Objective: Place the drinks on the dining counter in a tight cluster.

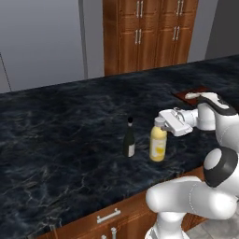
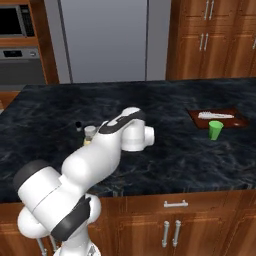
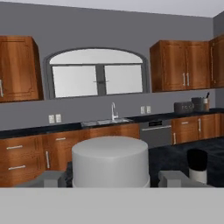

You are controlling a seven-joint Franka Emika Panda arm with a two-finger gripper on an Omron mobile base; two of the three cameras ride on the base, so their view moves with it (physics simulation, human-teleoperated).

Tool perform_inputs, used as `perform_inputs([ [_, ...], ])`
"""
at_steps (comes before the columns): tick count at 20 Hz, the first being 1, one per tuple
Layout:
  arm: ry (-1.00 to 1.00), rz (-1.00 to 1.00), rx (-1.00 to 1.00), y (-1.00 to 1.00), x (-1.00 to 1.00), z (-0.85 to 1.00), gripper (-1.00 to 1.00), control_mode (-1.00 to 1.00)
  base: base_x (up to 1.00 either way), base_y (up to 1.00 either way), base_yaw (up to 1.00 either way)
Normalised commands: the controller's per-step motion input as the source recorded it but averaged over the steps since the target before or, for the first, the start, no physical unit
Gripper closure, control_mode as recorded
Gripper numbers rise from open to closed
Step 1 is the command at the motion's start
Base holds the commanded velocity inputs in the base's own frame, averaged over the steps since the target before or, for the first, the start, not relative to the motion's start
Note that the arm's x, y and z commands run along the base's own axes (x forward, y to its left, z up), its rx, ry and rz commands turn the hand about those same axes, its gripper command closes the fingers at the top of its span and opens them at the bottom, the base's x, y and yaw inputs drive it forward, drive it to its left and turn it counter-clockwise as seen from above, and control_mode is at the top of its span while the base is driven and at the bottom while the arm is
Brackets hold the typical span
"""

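The end effector (image 1: 162,122) reaches in level at the whitish cap of the yellow juice bottle (image 1: 158,143), its fingers (image 3: 49,178) spread on either side of the cap with gaps showing, so open, not clamped. The bottle stands upright on the bench (image 1: 70,121), just beside the wine bottle (image 1: 129,140). A grip taken this high could tip the juice bottle, or swing it into its neighbour.

Whitish cap (image 3: 110,161) between end effector (image 3: 110,178) fingertips.
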Motion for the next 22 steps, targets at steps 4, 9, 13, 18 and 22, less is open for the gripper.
perform_inputs([
  [4,0.00,0.00,0.00,0.00,0.00,0.00,1.00,1.00,0.01,0.00,0.00],
  [9,0.00,0.00,0.00,0.00,0.00,0.00,1.00,1.00,0.01,0.00,0.00],
  [13,0.00,0.00,0.00,-0.07,0.10,-0.01,1.00,-1.00,0.20,-0.09,0.00],
  [18,0.00,0.04,0.01,-0.29,0.56,-0.04,1.00,-1.00,0.00,0.00,0.00],
  [22,0.00,0.16,0.04,-0.04,0.67,-0.16,1.00,-1.00,0.00,0.00,0.00],
])
